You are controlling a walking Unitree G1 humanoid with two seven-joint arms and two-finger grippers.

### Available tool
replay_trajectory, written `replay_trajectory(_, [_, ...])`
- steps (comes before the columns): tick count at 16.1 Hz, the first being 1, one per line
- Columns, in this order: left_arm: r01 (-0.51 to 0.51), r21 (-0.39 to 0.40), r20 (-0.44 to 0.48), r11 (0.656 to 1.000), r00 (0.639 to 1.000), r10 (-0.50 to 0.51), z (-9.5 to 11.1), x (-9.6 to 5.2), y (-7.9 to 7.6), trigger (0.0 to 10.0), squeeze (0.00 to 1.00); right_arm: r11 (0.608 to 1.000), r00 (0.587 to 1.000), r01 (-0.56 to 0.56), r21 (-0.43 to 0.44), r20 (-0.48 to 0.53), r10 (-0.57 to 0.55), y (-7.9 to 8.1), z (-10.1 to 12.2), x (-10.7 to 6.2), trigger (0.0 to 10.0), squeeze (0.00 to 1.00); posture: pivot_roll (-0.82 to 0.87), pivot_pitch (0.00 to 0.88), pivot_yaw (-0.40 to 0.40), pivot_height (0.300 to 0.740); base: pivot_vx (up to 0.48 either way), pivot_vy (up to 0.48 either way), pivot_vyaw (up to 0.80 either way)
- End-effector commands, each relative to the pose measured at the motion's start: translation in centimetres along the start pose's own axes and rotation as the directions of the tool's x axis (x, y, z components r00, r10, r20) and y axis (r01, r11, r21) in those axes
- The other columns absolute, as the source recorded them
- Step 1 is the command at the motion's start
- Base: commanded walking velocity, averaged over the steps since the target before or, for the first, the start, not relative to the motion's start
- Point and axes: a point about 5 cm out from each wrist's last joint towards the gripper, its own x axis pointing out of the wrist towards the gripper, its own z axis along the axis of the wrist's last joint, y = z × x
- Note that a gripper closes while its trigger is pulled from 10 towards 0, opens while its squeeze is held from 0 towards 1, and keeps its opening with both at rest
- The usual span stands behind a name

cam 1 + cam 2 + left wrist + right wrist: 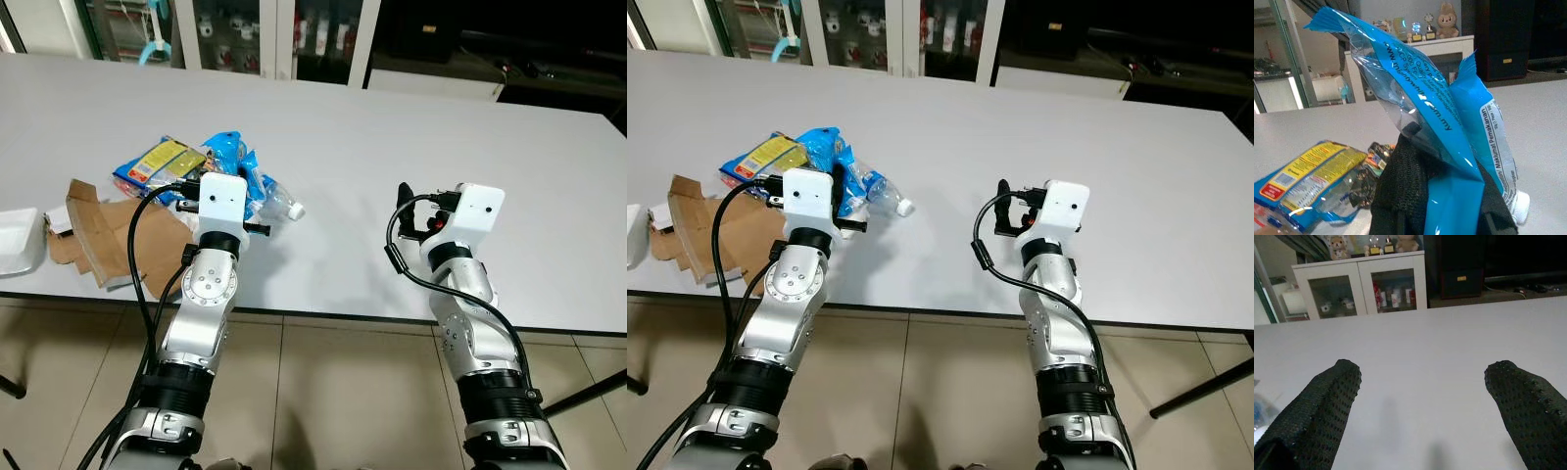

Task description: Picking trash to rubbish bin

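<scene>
**Trash pile on the white table: count and layout**

We count one trash cluster, on the robot's left part of the white table (411,137), made up of:

- One blue wrapper (1449,147), crinkled, with a clear panel and black print. Our left gripper (1415,196) has its black fingers closed on this wrapper, at the pile. In the left wrist view the wrapper stands up out of the fingers, its long axis running away from the gripper toward the cabinets, ending in a flat sealed tip.
- One clear plastic bottle (279,201) with a white cap (297,211). It lies on its side just beside the blue wrapper, long axis slanting toward the table's near edge, cap end pointing to the robot's right.
- One yellow and blue snack packet (157,164), lying flat on the far left side of the pile, touching the blue wrapper's neighbourhood.
- Torn brown cardboard (98,230), several flaps, lying at the near edge of the table, left of our left arm; we cannot count the pieces exactly.
- One white container (20,240) at the left border of the head view, partly cut off.

Our right gripper (1422,396) hovers low over bare table well to the right of the pile, its two fingers spread wide apart and holding nothing.

Open room: the table surface spreads bare to the right of and beyond the pile. The near edge runs just under both wrists; tiled floor (323,392) lies below it.
</scene>
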Motion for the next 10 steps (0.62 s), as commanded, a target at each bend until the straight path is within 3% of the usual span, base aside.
replay_trajectory(1, [0.011, 0.0, 0.017, 1.0, 1.0, -0.011, 0.46, 0.22, -0.41, 10.0, 0.0, 1.0, 1.0, 0.015, 0.004, 0.01, -0.015, -0.57, 0.25, 0.01, 10.0, 0.0, -0.07, 0.057, -0.092, 0.74, -0.251, 0.0, 0.0])
replay_trajectory(10, [0.015, 0.002, 0.01, 1.0, 1.0, -0.015, 0.32, 0.16, -0.5, 10.0, 0.0, 1.0, 1.0, 0.02, 0.005, 0.001, -0.02, -0.68, 0.14, 0.02, 10.0, 0.0, -0.07, 0.06, -0.091, 0.74, -0.293, 0.0, 0.0])
